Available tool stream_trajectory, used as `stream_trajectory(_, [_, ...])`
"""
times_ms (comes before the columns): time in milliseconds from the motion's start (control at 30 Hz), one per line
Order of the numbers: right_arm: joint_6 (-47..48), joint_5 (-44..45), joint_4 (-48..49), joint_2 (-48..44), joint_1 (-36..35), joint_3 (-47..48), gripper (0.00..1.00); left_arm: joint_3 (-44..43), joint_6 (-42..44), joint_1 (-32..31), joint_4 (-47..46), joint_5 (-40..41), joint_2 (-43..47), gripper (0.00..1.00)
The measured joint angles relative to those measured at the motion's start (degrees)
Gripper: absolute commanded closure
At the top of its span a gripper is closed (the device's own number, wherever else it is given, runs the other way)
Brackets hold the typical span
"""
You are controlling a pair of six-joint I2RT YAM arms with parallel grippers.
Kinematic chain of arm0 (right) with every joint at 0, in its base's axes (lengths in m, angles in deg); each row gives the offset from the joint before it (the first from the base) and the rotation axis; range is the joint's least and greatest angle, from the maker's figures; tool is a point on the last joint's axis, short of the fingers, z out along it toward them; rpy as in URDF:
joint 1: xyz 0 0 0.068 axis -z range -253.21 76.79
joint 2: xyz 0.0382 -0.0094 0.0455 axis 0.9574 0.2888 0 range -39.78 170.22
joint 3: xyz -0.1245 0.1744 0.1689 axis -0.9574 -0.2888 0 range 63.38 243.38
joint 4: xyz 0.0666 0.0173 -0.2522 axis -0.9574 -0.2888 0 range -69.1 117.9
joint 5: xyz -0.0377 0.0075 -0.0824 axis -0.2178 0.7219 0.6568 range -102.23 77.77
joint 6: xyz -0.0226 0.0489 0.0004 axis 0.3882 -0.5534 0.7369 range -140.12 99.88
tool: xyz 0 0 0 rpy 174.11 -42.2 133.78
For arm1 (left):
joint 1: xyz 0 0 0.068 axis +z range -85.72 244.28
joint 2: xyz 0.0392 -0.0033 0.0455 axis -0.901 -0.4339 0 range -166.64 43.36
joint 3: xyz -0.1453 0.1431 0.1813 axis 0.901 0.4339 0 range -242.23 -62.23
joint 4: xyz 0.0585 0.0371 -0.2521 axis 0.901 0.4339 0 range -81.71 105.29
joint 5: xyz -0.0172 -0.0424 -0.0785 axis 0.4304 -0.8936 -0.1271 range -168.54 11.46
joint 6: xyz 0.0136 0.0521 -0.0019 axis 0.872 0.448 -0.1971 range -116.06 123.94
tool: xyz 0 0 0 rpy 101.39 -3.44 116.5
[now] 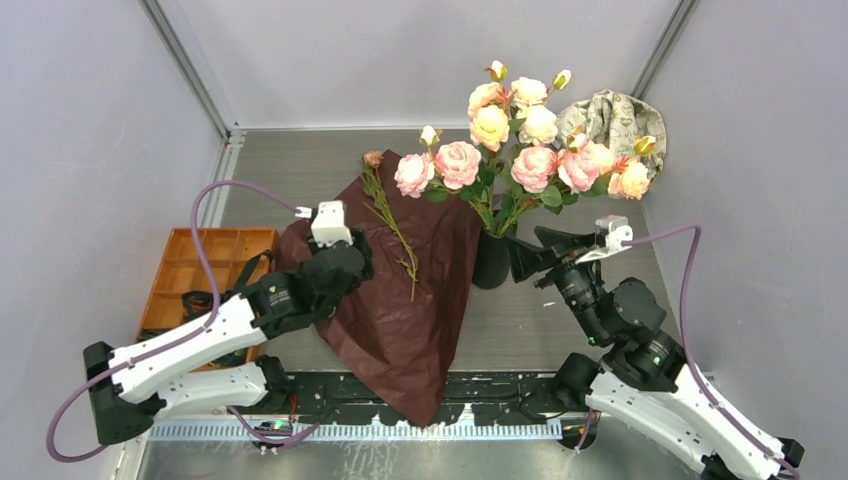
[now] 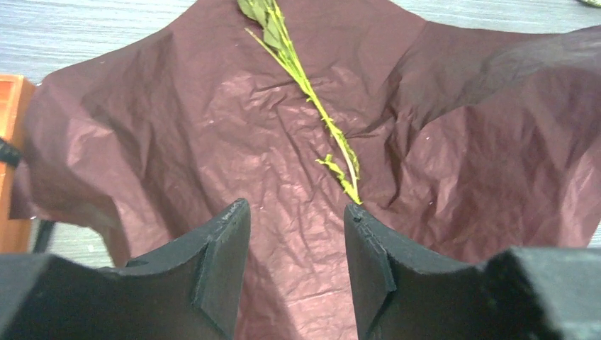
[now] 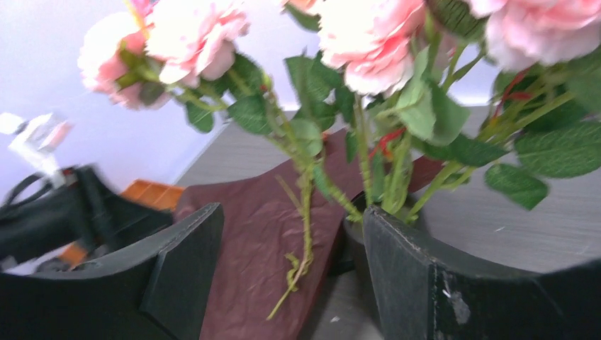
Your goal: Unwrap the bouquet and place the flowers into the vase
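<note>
From above, most of the job looked done. The flowers (image 1: 520,150) stood bunched in the vase (image 1: 490,262), and the wrapping paper (image 1: 400,310) lay opened flat on the table (image 1: 560,330). One loose stem (image 1: 392,225) with a small bud lay on the paper, well apart from the vase. By my judgement only that stem was left to move. My left gripper (image 1: 355,265) hung over the paper's left part, holding nothing. My right gripper (image 1: 525,255) sat just beside the vase on its right. The paper's near point reached the rail between my bases. The orange tray (image 1: 190,270) crowded my left elbow, and the beige cloth (image 1: 615,118) lay behind the blooms by the right wall.

Over on my left wrist view, the fingers stood apart with bare paper (image 2: 212,142) between them. The loose stem (image 2: 312,92) ended right at the tip of the right-hand finger (image 2: 365,234). The tray's corner (image 2: 10,106) showed at the far left, so I judged the room there tight.

Through my right wrist view, blurred, the jaws stood wide and gripped nothing. The vase (image 3: 354,234) was tucked against the inner face of one finger. The blooms (image 3: 368,42) spread broadly overhead. I reckoned any lift near them risked brushing leaves or nudging the vase.
</note>
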Motion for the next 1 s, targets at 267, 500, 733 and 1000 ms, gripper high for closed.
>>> stream_trajectory(267, [-9.22, -9.16, -8.96, -10.64, -0.02, 1.97, 0.23, -9.97, -3.87, 12.15, 0.22, -16.57, -13.99, 0.47])
stream_trajectory(500, [-12.26, -10.38, -14.84, -16.72, -0.02, 4.02, 0.23, -17.05, -8.94, 25.68, 2.95, -33.07, -27.54, 0.20])
stream_trajectory(733, [-13.64, -10.45, -18.27, -19.47, 0.00, 4.09, 0.23, -32.48, -9.35, 28.00, 8.79, -37.97, -43.76, 0.19])
stream_trajectory(1000, [-14.19, -10.36, -22.14, -21.38, 0.00, 4.72, 0.23, -41.59, -10.88, 29.68, 12.44, -39.69, -58.23, 0.20])
